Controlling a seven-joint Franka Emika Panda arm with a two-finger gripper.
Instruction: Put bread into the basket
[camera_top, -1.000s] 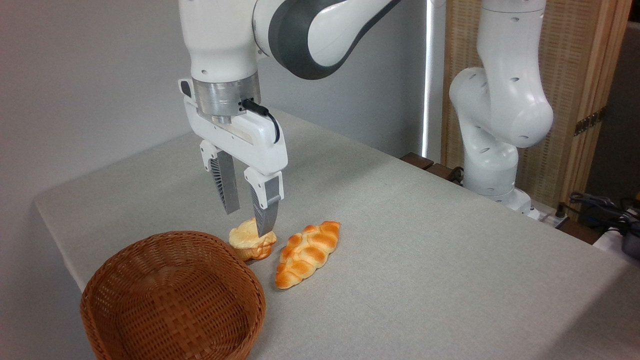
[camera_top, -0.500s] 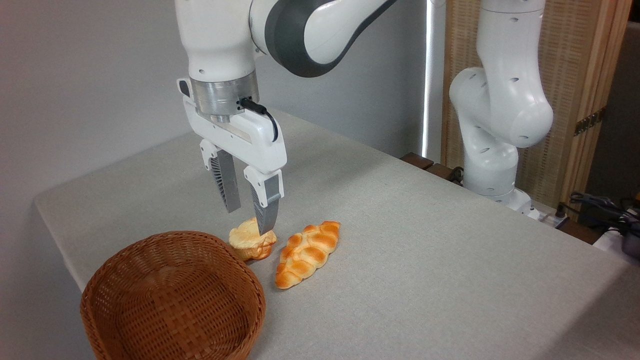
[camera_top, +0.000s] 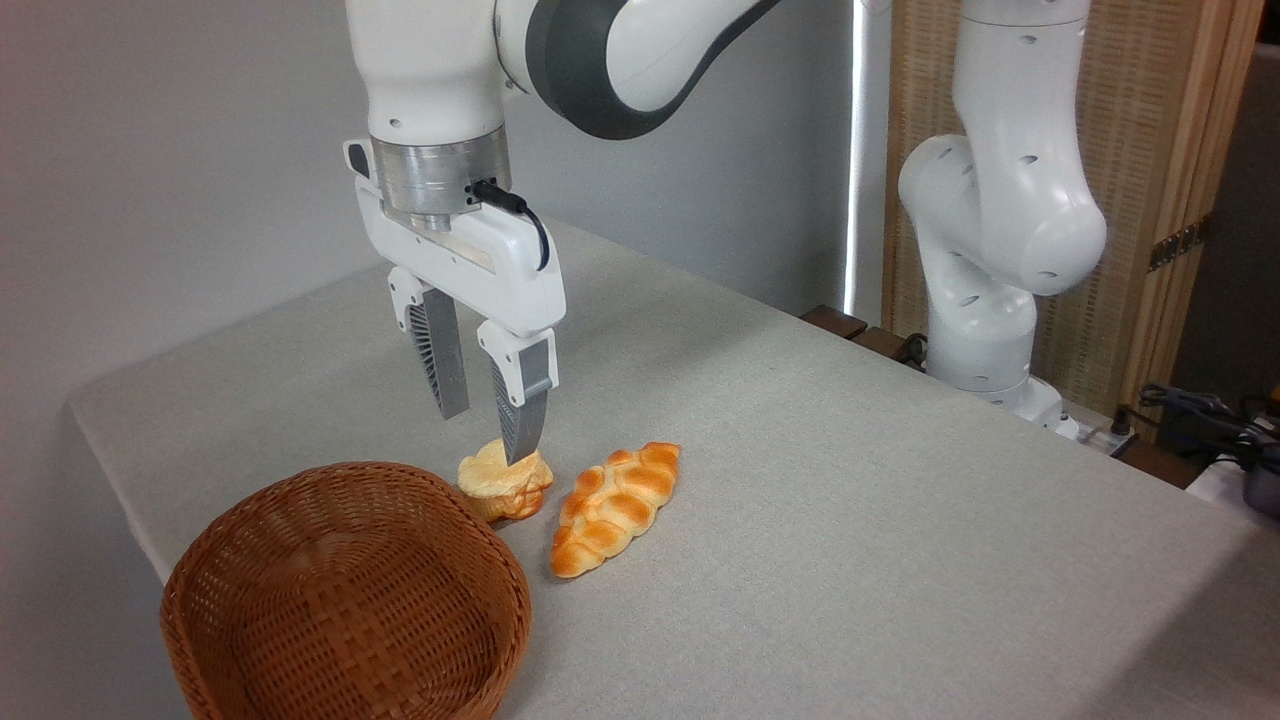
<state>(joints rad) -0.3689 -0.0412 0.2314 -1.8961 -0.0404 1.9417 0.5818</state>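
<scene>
Pale yellow on top and orange-brown below, the bread (camera_top: 505, 485) sits on the grey table (camera_top: 850, 520), just beside the far rim of the wicker basket (camera_top: 345, 590) and left of the braided loaf (camera_top: 612, 505). The gripper (camera_top: 485, 435) hangs just above it, fingers parted with a clear gap and holding nothing, so the step in hand looks like the approach to the grasp; next it likely must descend, straddle the bun and close without nudging the loaf

basket (camera_top: 300, 560): bottom cut by frame edge | bread (camera_top: 500, 482): base partly behind basket rim
</scene>
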